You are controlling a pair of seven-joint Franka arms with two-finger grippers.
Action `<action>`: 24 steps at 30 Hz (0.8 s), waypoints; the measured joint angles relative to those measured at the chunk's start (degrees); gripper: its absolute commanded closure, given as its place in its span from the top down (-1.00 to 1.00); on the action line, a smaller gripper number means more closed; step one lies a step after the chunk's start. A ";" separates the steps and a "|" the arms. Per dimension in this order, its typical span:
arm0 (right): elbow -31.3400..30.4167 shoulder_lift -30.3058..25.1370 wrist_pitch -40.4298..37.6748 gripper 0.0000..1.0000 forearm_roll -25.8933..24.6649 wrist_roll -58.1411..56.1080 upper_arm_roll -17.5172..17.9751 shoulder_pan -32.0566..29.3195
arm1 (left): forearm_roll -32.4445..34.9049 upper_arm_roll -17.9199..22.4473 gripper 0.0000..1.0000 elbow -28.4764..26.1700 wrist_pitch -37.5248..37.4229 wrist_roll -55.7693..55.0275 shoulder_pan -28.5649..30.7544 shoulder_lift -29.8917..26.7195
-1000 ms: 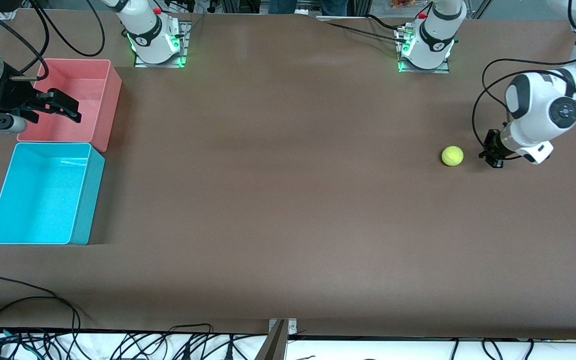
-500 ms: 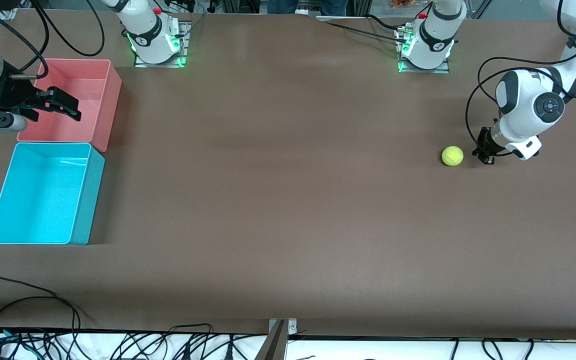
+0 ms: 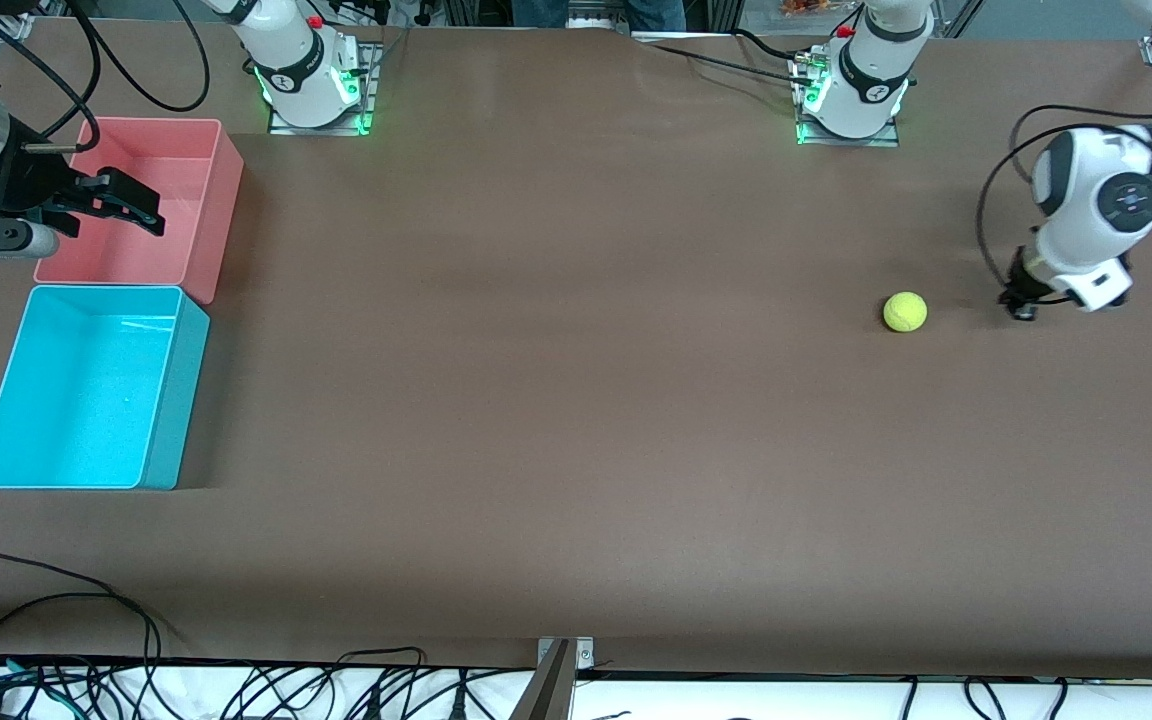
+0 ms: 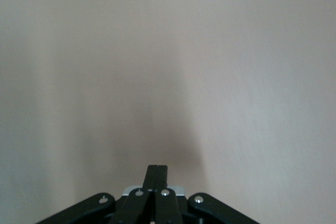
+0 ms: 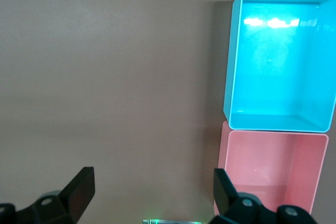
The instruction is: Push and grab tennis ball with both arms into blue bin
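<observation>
while the clenched left gripper [image 3: 1021, 308] sits near the tennis ball [image 3: 905, 311], the released right gripper [image 3: 126, 203] hovers over the table beside the pink bin [image 3: 206, 215].

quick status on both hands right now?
Left hand: closed, empty, low over the table beside the tennis ball.
Right hand: open, empty, high over the table beside the pink bin.

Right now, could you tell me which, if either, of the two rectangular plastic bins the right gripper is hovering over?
Neither the pink rectangular plastic bin, farther from the front camera, nor the cyan rectangular plastic bin beside it lies under the open right gripper; bare table does.
</observation>
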 measured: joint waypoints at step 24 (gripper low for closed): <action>0.00 -0.04 -0.26 1.00 0.00 0.00 -0.01 0.00 | 0.61 -25.41 -1.00 -2.52 -3.17 -33.31 -0.02 1.60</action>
